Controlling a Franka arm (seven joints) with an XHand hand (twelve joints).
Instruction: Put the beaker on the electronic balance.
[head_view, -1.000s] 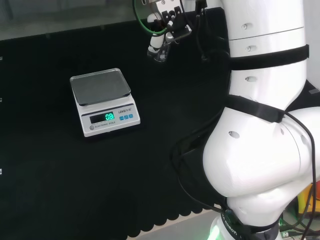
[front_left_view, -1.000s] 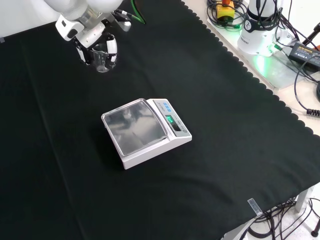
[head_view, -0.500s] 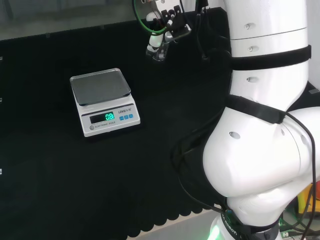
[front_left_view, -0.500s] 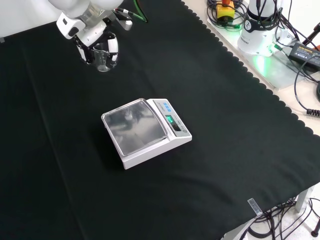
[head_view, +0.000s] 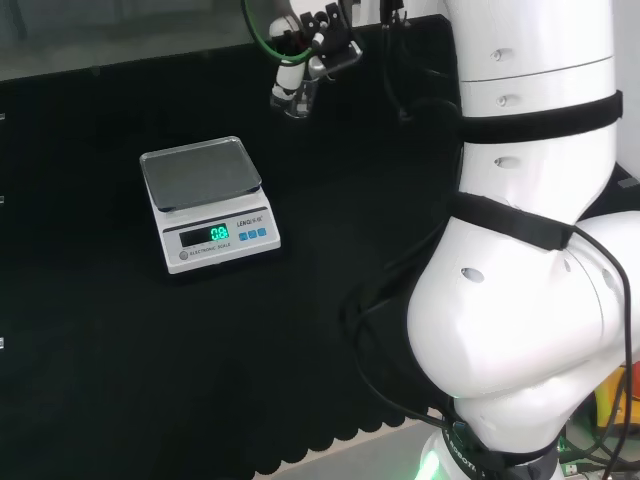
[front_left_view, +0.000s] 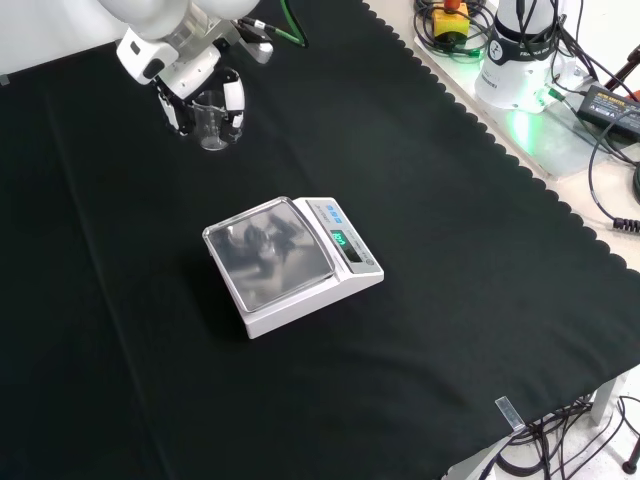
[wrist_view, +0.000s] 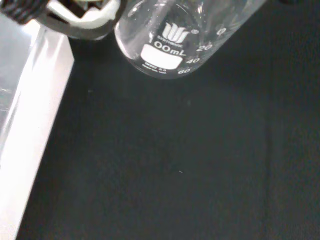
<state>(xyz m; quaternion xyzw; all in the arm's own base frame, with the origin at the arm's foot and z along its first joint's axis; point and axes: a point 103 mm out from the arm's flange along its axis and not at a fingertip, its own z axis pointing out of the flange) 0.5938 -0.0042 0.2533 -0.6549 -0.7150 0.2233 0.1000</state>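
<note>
Black cloth (front_left_view: 420, 200); fingers (front_left_view: 233, 98) around beaker (front_left_view: 211, 122)

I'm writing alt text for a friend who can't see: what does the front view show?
A robot hand at the top left holds a clear glass beaker above a black cloth. A white electronic balance with an empty metal pan sits mid-cloth, nearer the camera.

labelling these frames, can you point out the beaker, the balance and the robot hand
beaker (front_left_view: 212, 125), front view, on its clear glass wall
balance (front_left_view: 270, 252), front view, on the middle of its metal weighing pan
robot hand (front_left_view: 232, 100), front view, on a white finger curled round the beaker
</note>
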